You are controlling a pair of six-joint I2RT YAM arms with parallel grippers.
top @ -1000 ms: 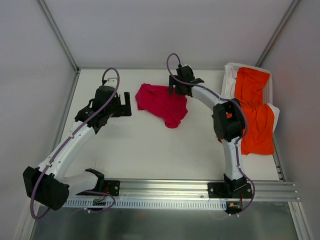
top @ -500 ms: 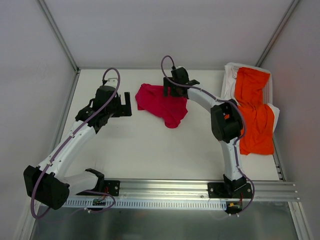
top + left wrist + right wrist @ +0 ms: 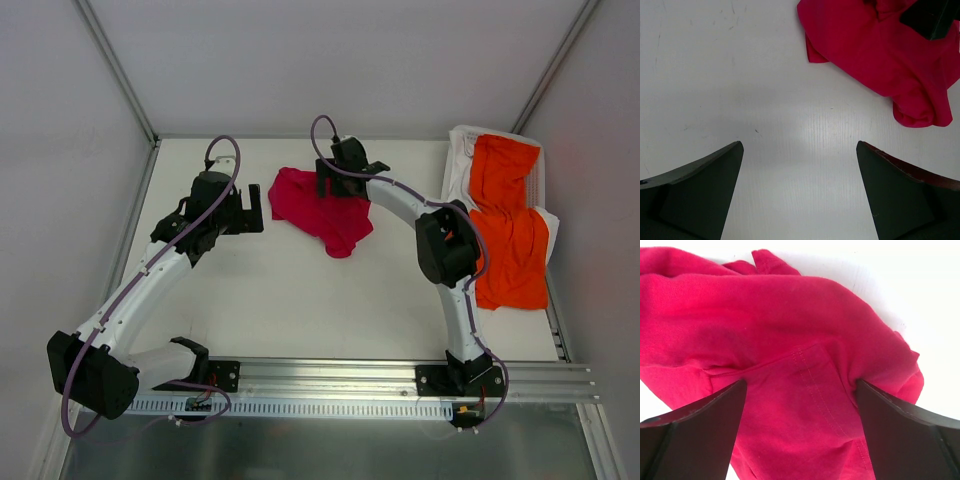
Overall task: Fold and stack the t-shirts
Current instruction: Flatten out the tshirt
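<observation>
In the last second the right end effector has slid leftward over the crumpled crimson pinkish-red cloth t-shirt at the far middle of the white surface, so a grasp looks near. It is spread wide above a seam, gripping nothing. The left end effector hangs released beside the shirt. The bright orange cloth t-shirt lies unfolded at the right edge.

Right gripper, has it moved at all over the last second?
Yes. Judged against the orange t-shirt at the table's right, the right gripper has slid left, farther over the crimson t-shirt.
</observation>
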